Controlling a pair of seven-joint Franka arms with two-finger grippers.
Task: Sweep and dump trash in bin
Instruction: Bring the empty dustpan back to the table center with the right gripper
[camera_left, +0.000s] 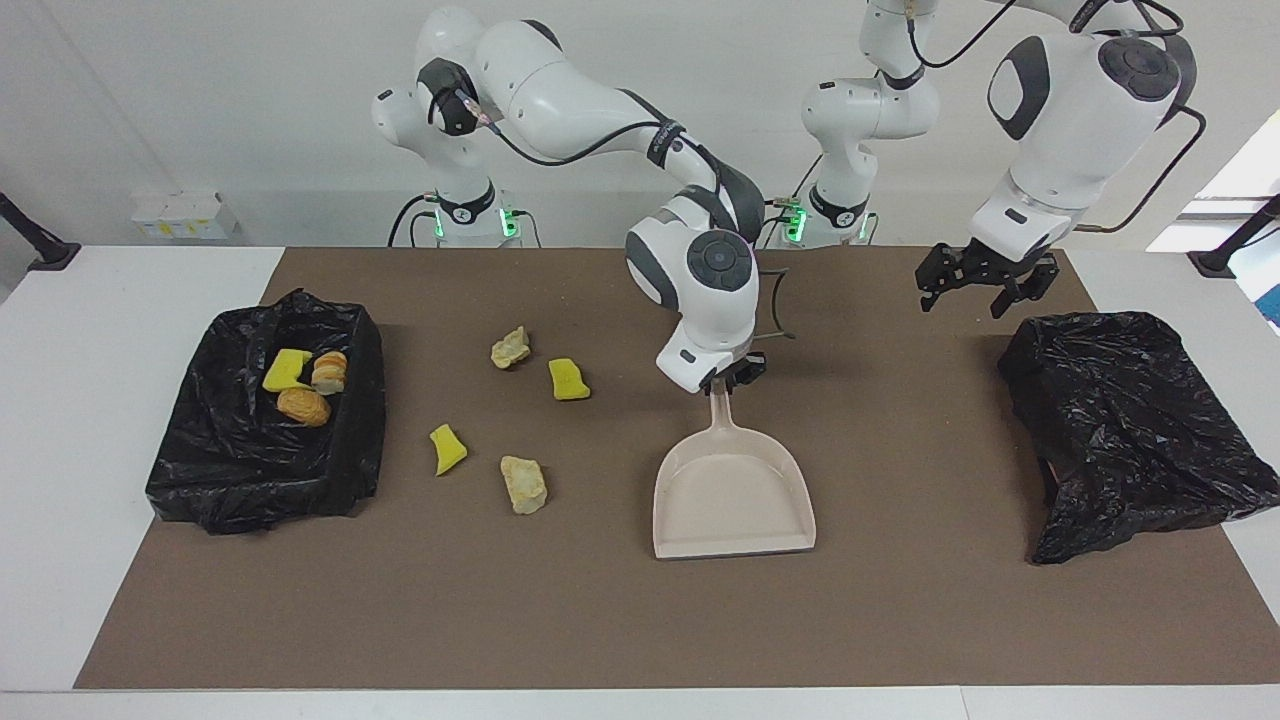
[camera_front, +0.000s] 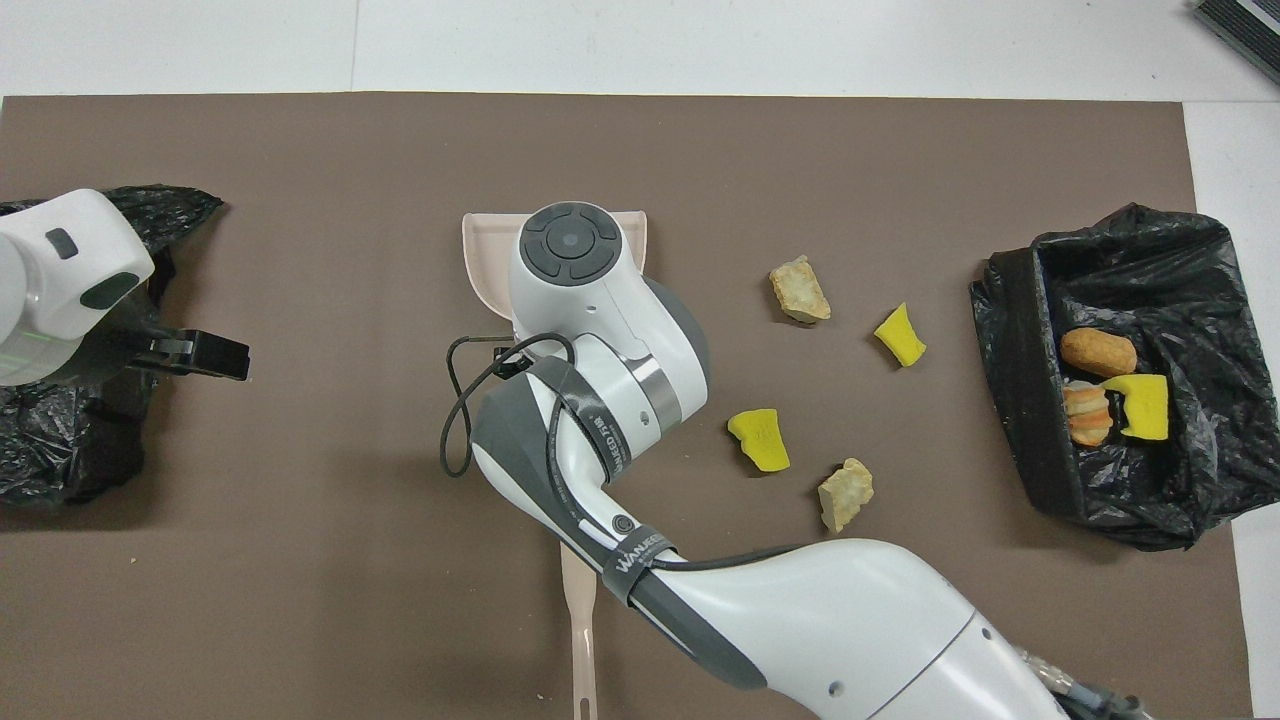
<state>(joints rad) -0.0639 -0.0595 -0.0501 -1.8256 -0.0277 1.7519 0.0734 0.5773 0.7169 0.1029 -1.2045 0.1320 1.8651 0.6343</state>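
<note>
The pinkish-beige dustpan (camera_left: 735, 495) (camera_front: 490, 250) lies flat mid-mat. My right gripper (camera_left: 733, 380) is shut on its handle. Loose trash lies beside it toward the right arm's end: two beige lumps (camera_left: 510, 347) (camera_left: 524, 484) and two yellow sponge chunks (camera_left: 568, 380) (camera_left: 447, 448). The black-bagged bin (camera_left: 250, 490) (camera_front: 1010, 400) at that end holds a yellow chunk (camera_left: 286, 369), an orange-brown lump (camera_left: 303, 406) and a beige lump (camera_left: 329, 373). My left gripper (camera_left: 962, 298) (camera_front: 205, 355) hangs open and empty in the air, waiting.
A second black bag-covered container (camera_left: 1130, 430) (camera_front: 60, 440) stands at the left arm's end, just beside the left gripper. A slim beige handle (camera_front: 580, 640) lies at the mat's edge nearest the robots, partly under the right arm.
</note>
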